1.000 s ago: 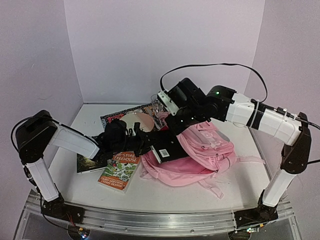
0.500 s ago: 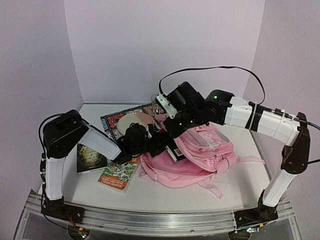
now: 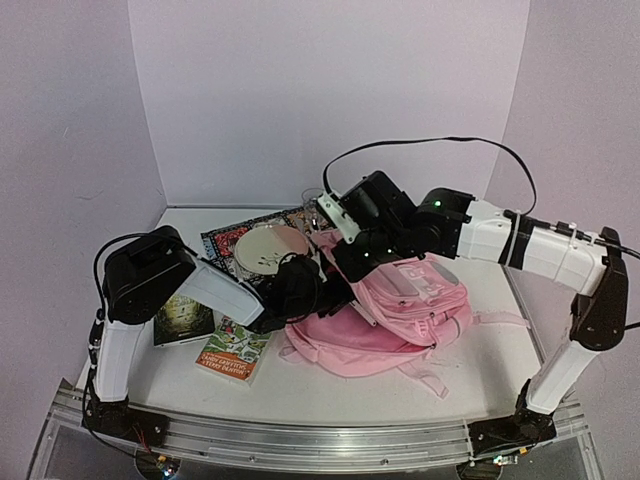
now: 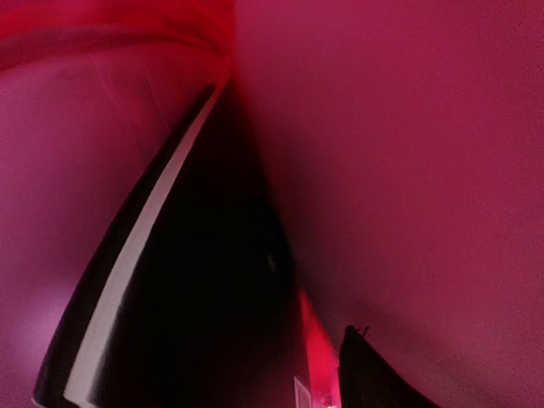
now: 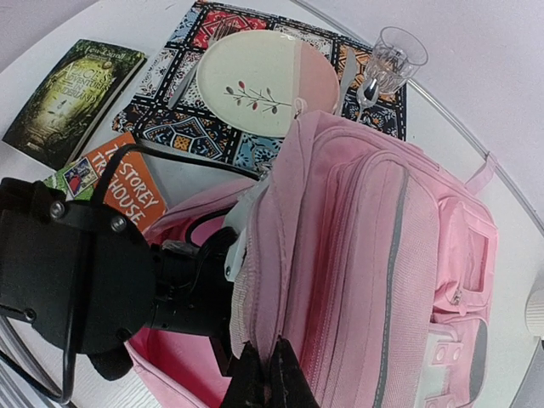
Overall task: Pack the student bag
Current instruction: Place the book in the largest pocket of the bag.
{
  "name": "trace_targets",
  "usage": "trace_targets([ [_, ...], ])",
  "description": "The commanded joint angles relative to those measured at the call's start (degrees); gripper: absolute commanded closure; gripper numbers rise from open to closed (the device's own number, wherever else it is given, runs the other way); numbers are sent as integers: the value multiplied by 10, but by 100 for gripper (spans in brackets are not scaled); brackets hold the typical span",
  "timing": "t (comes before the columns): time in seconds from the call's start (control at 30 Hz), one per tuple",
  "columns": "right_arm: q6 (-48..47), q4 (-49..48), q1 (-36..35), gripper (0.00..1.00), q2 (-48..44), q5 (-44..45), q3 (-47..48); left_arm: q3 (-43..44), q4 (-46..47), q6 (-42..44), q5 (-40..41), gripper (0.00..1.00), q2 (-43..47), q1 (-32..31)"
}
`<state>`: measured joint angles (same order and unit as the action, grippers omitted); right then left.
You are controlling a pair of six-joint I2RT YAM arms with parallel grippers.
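A pink student bag (image 3: 400,320) lies on the bench (image 3: 300,390), with bare surface along the near edge. The right gripper (image 5: 266,376) is closed tight, pinching the bag's raised rim. Just below it the left gripper (image 5: 217,285) reaches inside, and its width cannot be told. Only the left wrist view sees within: pink lining around a dark flat object (image 4: 195,280).

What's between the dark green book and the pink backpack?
An orange storybook lies there, partly hidden by the left arm, which pokes into the pink backpack. The right wrist view shows it best.
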<state>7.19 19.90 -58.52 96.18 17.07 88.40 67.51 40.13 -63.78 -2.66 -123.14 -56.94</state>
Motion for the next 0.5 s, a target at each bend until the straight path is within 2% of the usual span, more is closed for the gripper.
trace_targets([
  [0.0, -5, -23, 6, 100, -45, 31, -11, 16, -58, 77, 56, 31, 50, -10],
  [0.17, -4, -23, 19, 100, -69, 41, -39, -23, -106, 101, 88, 17, 101, -19],
  [0.3, 5, -23, 29, 100, -90, 41, -68, -55, -140, 103, 98, 2, 151, -20],
  [0.47, 18, -24, 34, 100, -108, 41, -96, -88, -188, 88, 100, 1, 213, -25],
])
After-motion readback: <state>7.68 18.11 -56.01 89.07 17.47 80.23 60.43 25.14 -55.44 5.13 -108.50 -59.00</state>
